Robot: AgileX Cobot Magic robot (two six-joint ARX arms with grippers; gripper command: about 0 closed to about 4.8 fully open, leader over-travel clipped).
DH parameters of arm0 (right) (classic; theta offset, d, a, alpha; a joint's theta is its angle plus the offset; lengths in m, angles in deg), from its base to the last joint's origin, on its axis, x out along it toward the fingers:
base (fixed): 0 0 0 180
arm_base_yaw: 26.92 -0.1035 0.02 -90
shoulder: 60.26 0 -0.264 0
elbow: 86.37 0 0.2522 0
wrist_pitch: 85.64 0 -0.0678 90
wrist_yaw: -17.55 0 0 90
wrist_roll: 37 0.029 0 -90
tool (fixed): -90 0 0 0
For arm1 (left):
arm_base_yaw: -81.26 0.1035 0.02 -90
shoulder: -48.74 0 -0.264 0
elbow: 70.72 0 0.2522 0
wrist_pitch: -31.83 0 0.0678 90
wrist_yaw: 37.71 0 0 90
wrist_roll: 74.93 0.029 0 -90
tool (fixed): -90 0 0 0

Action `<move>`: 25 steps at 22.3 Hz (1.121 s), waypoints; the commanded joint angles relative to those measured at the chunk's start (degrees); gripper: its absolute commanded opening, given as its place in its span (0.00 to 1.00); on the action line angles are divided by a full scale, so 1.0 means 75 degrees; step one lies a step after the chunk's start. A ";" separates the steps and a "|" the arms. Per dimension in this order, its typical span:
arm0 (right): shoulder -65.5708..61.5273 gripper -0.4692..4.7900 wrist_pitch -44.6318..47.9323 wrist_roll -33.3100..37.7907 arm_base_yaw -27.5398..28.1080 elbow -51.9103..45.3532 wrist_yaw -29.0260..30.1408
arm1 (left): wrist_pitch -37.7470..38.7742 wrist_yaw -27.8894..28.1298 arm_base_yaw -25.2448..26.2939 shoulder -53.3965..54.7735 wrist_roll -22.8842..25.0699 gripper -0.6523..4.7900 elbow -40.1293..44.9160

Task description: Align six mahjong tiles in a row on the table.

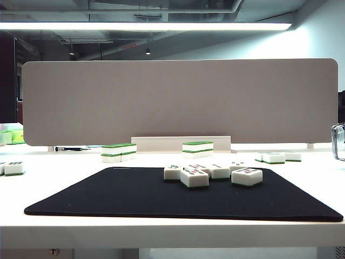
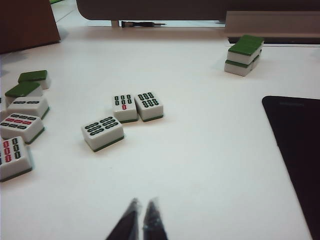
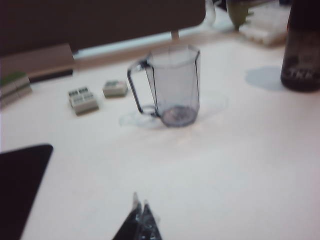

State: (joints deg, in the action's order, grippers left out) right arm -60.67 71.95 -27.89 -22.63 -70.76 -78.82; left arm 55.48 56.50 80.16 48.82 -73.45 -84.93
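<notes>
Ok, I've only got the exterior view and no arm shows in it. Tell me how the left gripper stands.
Observer: The left gripper is shut, tips together, above bare white table.
Operator: Say what lies ahead of it.
Observer: There are three face-up tiles, two touching side by side, the third apart and nearer the gripper.
Operator: Now the right gripper.
Observer: The right gripper looks shut too, above the table, with a clear jug standing upright beyond it.
</notes>
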 commanded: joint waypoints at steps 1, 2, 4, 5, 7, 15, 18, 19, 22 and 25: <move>0.0064 0.09 0.0207 -0.0023 0.0000 0.0548 0.0006 | 0.0102 -0.0079 -0.0003 0.0003 0.0000 0.15 0.0012; 0.0064 0.09 0.0201 -0.0023 0.0000 0.0673 0.0006 | 0.0102 -0.0079 -0.0003 0.0003 0.0000 0.15 0.0012; 0.0064 0.09 0.0055 -0.0020 -0.0003 0.1160 0.0012 | 0.0102 -0.0082 -0.0003 0.0003 0.0000 0.15 0.0012; 0.0064 0.09 -0.0041 -0.0020 -0.0003 0.1341 0.0015 | 0.0102 -0.0079 -0.0003 0.0003 0.0003 0.15 0.0012; 0.0064 0.09 -0.0393 -0.0023 -0.0003 0.1798 0.0026 | 0.0102 -0.0079 -0.0003 0.0003 0.0000 0.15 0.0012; 0.0064 0.09 -0.2361 -0.0032 0.0000 0.3710 0.0332 | 0.0099 -0.0076 -0.0003 0.0003 -0.0041 0.15 0.0012; 0.0061 0.09 -0.3439 -0.0114 -0.0003 0.4605 0.0358 | 0.0096 -0.0073 -0.0003 0.0003 -0.0434 0.15 0.0012; 0.0061 0.09 -0.3652 -0.0117 0.0000 0.4779 0.0361 | 0.0096 -0.0076 -0.0003 0.0003 -0.0525 0.15 0.0012; 0.0061 0.09 -0.4642 -0.0242 -0.0003 0.5496 0.0682 | 0.0096 -0.0079 -0.0003 0.0003 -0.0522 0.15 0.0012; 0.0058 0.09 -0.5750 -0.0254 -0.0003 0.6204 0.1215 | 0.0093 -0.0079 -0.0003 0.0003 -0.0656 0.15 0.0012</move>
State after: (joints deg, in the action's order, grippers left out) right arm -60.86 32.48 -29.51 -22.65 -25.95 -72.00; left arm 55.50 56.34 80.16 48.82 -77.36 -84.93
